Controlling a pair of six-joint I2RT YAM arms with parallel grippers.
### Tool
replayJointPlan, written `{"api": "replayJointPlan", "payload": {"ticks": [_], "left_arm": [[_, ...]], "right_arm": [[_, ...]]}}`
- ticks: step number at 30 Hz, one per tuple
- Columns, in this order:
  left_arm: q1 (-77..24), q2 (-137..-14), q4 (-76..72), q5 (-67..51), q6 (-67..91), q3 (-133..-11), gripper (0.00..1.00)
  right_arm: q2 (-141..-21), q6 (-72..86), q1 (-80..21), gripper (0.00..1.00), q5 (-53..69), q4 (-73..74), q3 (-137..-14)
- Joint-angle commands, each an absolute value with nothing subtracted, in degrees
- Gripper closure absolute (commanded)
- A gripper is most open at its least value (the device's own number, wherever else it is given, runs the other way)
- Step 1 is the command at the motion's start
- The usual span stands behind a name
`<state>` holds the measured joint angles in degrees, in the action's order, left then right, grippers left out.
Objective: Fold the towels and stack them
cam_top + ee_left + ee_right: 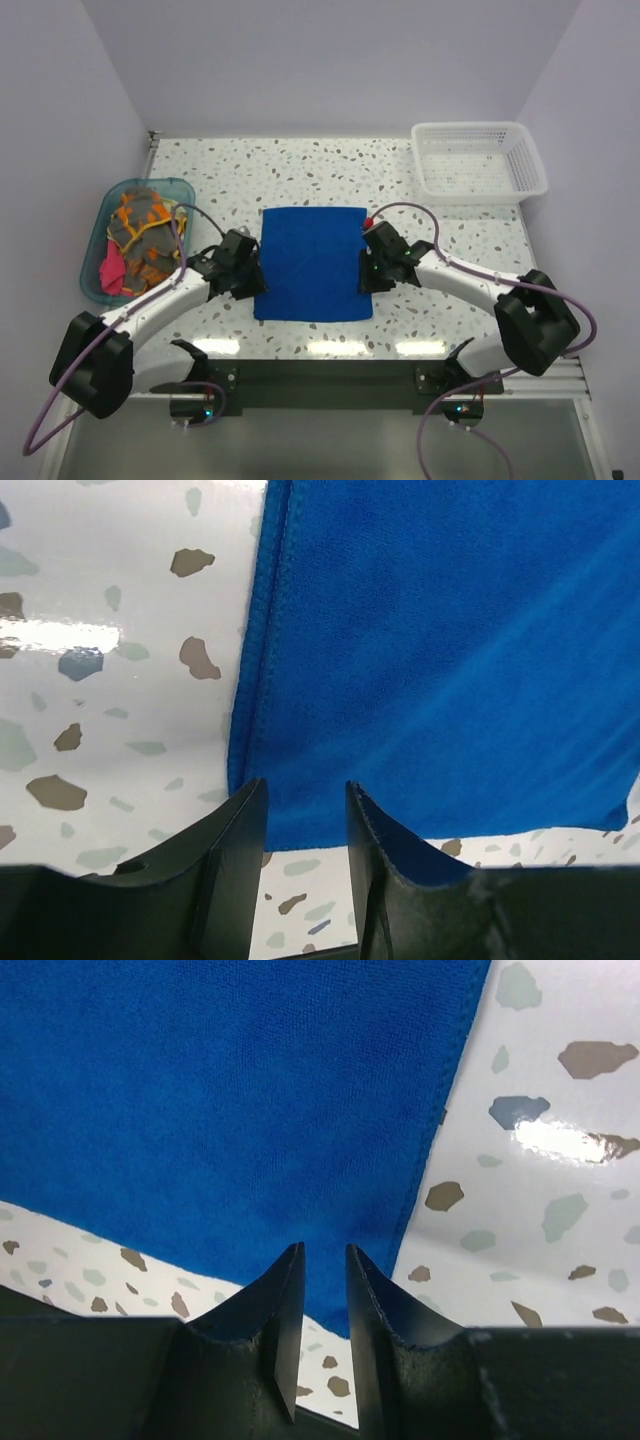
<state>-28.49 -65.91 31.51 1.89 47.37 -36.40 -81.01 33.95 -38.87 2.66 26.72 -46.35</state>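
Note:
A royal blue towel (312, 262) lies flat in the middle of the table. In the left wrist view the blue towel (440, 650) has its near left corner just beyond my fingertips. My left gripper (254, 276) (305, 788) hovers at that corner, open, with bare table showing through the gap. My right gripper (369, 270) (323, 1250) is at the near right corner of the blue towel (220, 1110), its jaws a narrow way apart and holding nothing. More towels sit crumpled in the tub: an orange and grey one (140, 228) and a pink one (112, 272).
A translucent teal tub (98, 235) stands at the left edge of the speckled table (300, 175). A white mesh basket (478, 160) sits at the back right. Purple cables loop off both arms.

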Motion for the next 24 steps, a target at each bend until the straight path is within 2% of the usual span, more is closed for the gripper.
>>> {"api": "replayJointPlan", "payload": {"ticks": [1, 7, 16, 21, 24], "left_arm": [[-29.4, -67.1, 25.9, 1.8, 46.0, -35.6, 0.59], [-30.6, -66.7, 22.2, 0.3, 48.9, -27.1, 0.61], [-38.7, -57.4, 24.8, -1.3, 58.6, -19.8, 0.63], [-39.1, -53.0, 30.4, 3.0, 55.7, -26.9, 0.46], [-38.6, -58.3, 30.9, 8.2, 42.5, -36.5, 0.35]], "right_arm": [[-83.6, 33.0, -38.8, 0.74, 4.2, 22.3, -45.8], [-85.3, 33.2, -38.8, 0.76, 5.7, 23.2, -41.8], [-77.4, 32.5, -38.4, 0.75, 3.6, 31.4, -37.9], [-74.4, 24.2, -34.9, 0.60, 3.1, 35.7, -46.0], [-76.3, 15.4, -32.1, 0.48, 2.7, 37.3, -54.7]]}}
